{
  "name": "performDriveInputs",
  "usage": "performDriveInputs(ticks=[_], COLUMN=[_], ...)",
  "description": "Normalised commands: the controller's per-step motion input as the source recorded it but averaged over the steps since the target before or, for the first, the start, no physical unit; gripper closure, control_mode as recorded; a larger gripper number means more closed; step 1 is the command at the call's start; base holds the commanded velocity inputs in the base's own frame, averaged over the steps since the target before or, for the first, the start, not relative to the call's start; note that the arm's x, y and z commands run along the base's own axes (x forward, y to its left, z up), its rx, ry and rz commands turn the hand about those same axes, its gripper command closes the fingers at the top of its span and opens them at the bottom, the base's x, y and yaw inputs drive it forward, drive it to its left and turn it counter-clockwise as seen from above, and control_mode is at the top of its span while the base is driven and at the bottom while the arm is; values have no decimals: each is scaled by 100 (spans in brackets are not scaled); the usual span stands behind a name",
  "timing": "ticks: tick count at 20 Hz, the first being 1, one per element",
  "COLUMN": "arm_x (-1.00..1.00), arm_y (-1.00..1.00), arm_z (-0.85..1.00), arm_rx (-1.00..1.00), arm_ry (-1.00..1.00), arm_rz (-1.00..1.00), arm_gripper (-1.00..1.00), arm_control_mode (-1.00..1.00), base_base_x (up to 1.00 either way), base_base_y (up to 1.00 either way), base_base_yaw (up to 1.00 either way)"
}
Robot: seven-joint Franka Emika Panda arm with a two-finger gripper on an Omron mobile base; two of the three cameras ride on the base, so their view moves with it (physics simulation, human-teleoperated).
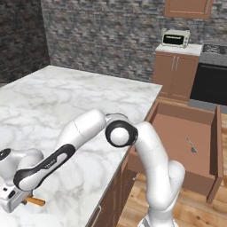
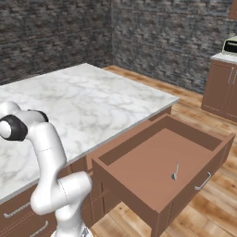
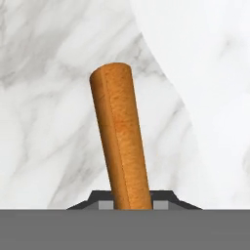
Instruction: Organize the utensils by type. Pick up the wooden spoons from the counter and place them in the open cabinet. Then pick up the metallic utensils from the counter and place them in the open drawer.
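My gripper [image 3: 131, 200] is low over the white marble counter [image 1: 66, 97] at its near left corner and is shut on an orange-brown fork [image 3: 119, 136]. I see only the fork's smooth handle; its tines are hidden behind the hand. In the left base view the handle end [image 1: 34, 201] sticks out to the right of the white hand [image 1: 11, 198]. A small silvery spoon [image 1: 191, 145] [image 2: 175, 172] lies on the flat bottom of the open drawer [image 2: 139, 171], which stands pulled out from the counter's right side. The wooden spoons are out of view.
The drawer's brown walls [image 1: 177, 115] jut out over the wooden floor [image 2: 217, 203]. Far back stand brown cupboards [image 1: 177, 75] with a toaster oven [image 1: 175, 38], a dark stove [image 1: 210, 82] and a wall cabinet [image 1: 188, 6]. My arm [image 1: 133, 133] arches over the counter edge.
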Motion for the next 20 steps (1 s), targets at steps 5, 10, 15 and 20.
performDriveInputs(ticks=[5, 10, 15, 20], arm_x=[0, 10, 22, 34], arm_y=[-66, -25, -6, 0], arm_z=[1, 28, 44, 57], arm_rx=[0, 3, 0, 0], arm_ry=[-17, -23, -15, -12], arm_rz=[-43, -66, -74, -78], arm_gripper=[100, 100, 100, 100], arm_control_mode=[-100, -100, -100, -100], base_base_x=[0, 0, 0, 0], base_base_y=[0, 0, 0, 0], base_base_yaw=[0, 0, 0, 0])
